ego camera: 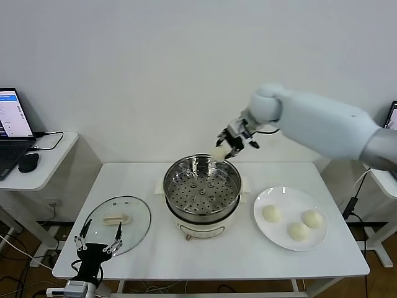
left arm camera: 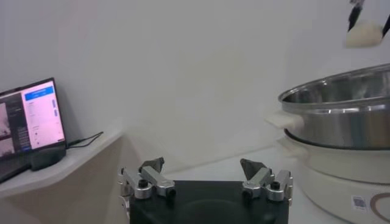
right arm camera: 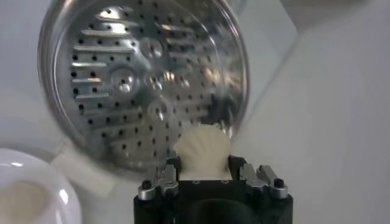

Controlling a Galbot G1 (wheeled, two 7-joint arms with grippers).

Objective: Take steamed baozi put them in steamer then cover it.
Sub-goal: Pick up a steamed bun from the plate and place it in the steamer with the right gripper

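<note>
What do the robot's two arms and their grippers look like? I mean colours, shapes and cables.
The right arm has a smooth, rounded white-grey shell, with a thin black cable near its wrist. The right gripper is small, black and silver. The left gripper has a black body, metallic silver finger links and dark fingertips; its arm is hardly visible.

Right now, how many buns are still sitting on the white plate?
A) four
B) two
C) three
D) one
C: three baozi lie on the plate, while the right gripper holds a fourth over the steamer.
</note>
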